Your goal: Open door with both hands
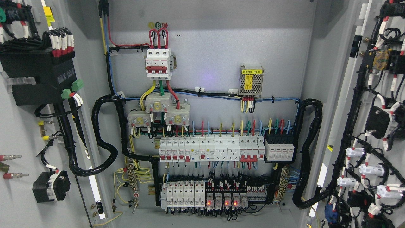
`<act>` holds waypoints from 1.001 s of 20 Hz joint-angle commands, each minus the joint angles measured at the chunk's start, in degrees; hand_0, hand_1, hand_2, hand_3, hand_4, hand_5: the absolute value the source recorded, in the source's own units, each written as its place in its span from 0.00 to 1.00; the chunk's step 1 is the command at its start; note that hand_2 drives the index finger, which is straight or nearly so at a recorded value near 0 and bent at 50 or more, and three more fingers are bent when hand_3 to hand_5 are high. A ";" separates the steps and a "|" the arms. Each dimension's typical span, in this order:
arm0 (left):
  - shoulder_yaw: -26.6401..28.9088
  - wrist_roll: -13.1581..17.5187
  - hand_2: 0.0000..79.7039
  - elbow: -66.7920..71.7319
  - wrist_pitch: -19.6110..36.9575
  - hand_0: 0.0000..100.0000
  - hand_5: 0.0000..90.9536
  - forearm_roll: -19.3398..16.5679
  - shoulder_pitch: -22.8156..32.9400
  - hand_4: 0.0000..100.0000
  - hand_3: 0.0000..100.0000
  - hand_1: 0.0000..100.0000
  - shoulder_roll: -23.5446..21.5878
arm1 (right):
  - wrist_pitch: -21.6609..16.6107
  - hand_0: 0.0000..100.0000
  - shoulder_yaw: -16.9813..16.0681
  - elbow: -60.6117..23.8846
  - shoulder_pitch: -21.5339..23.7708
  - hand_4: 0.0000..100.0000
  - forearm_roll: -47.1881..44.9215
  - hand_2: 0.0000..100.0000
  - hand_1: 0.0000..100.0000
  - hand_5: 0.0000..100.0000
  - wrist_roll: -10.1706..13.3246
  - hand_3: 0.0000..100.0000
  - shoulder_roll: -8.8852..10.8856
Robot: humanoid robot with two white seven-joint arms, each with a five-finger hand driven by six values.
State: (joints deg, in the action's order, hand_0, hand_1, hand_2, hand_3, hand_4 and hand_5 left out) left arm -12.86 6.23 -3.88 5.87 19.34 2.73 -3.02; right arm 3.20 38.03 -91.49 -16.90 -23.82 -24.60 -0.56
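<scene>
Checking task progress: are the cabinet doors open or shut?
Open: left door and right door swing outward, exposing the breakers inside.

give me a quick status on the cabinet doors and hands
Neither robot hand in view. Left door and right door both swung wide open, wired inner faces showing. Breaker rows on the back panel exposed; nothing blocking the opening.

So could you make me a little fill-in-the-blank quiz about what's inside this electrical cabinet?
1. Both cabinet doors, the left door and the right door, stand ____.
2. The top breaker has a ____ switch bar.
3. The small lights glowing in the bottom row are ____.
4. The label on the metal power supply is ____.

Missing words: open; red; red; yellow
</scene>
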 commanded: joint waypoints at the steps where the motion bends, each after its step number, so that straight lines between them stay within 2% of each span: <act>1: 0.02 0.01 0.00 -0.07 0.02 0.12 0.00 0.00 0.00 0.00 0.00 0.56 0.29 | -4.33 0.00 -11.21 -6.68 8.80 0.00 0.09 0.04 0.50 0.00 0.87 0.00 10.31; 4: -0.06 0.01 0.00 -1.47 0.45 0.12 0.00 -0.09 -0.27 0.00 0.00 0.56 0.20 | -5.39 0.00 -14.91 -9.83 12.93 0.00 0.09 0.04 0.50 0.00 0.96 0.00 11.37; 6: -0.33 0.01 0.00 -8.12 3.08 0.12 0.00 -0.44 0.34 0.00 0.00 0.56 -0.41 | -5.57 0.00 -17.72 -11.16 16.01 0.00 0.09 0.04 0.50 0.00 0.96 0.00 12.25; 9: -0.50 0.71 0.00 -24.36 4.68 0.12 0.00 -0.70 4.20 0.00 0.00 0.56 -0.93 | -6.44 0.00 -20.53 -13.70 19.00 0.00 0.09 0.04 0.50 0.00 0.96 0.00 12.34; 14: -0.85 3.43 0.00 -54.26 4.77 0.12 0.00 -0.88 11.32 0.00 0.00 0.56 -4.36 | -6.98 0.00 -24.05 -18.01 22.78 0.00 0.09 0.04 0.50 0.00 0.96 0.00 12.43; 18: -1.20 6.50 0.00 -74.11 5.03 0.12 0.00 -4.82 16.33 0.00 0.00 0.56 -6.47 | -6.98 0.00 -28.27 -22.23 27.87 0.00 0.00 0.04 0.50 0.00 1.04 0.00 13.13; 20: -2.08 8.52 0.00 -82.48 7.21 0.12 0.00 -5.36 18.62 0.00 0.00 0.56 -8.14 | -8.89 0.00 -30.20 -23.55 30.42 0.00 0.00 0.04 0.50 0.00 1.04 0.00 13.13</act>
State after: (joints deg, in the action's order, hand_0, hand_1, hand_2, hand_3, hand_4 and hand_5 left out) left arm -13.57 12.58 -43.73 11.39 16.43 14.97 -6.28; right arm -4.23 18.27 -106.10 7.07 -23.76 -23.61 9.94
